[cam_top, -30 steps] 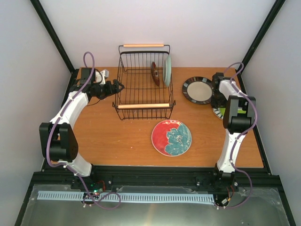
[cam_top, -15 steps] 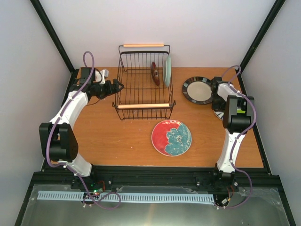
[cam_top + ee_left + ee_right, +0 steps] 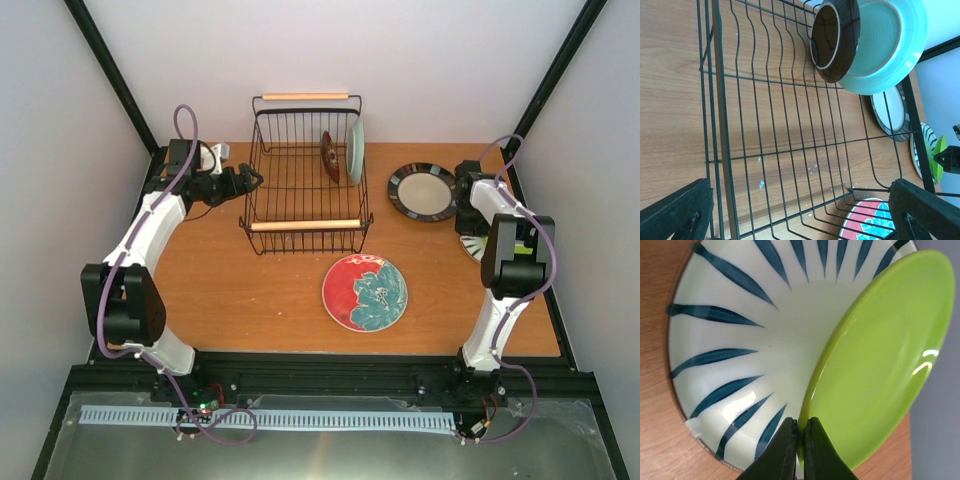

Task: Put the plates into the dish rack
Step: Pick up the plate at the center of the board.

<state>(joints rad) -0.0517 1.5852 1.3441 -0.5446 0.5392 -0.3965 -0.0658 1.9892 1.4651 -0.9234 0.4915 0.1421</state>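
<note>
Right gripper: the right gripper (image 3: 801, 426) has its jaws closed narrow on the rim of the round lime green ceramic plate (image 3: 880, 355).
Lime plate: it is tilted up on edge over the round white ceramic plate with dark radial stripes (image 3: 735, 350), at the right edge of the table. Whether the two plates touch I cannot tell.
Left gripper: the left gripper (image 3: 250, 181) is spread wide and holds nothing, just beside the left wall of the rectangular black wire dish rack (image 3: 300, 240).
Rack: a mint green ceramic plate (image 3: 885, 45) and a small dark floral plate (image 3: 835, 40) stand on edge at its right end, the small one against the green.
Waiting plates: a black-rimmed cream plate (image 3: 421, 191) lies flat right of the rack. A red plate with a teal flower (image 3: 365, 292) lies flat on its near side.
Handling: the lime plate looks stiff, glazed and slick, and likely to chip. A thin rim pinch probably lets it swing, so a deeper bite should serve better.
Surface: a smooth orange-brown wooden table (image 3: 240, 290); plates would likely slide on it.
Room: white walls with black corner posts.
</note>
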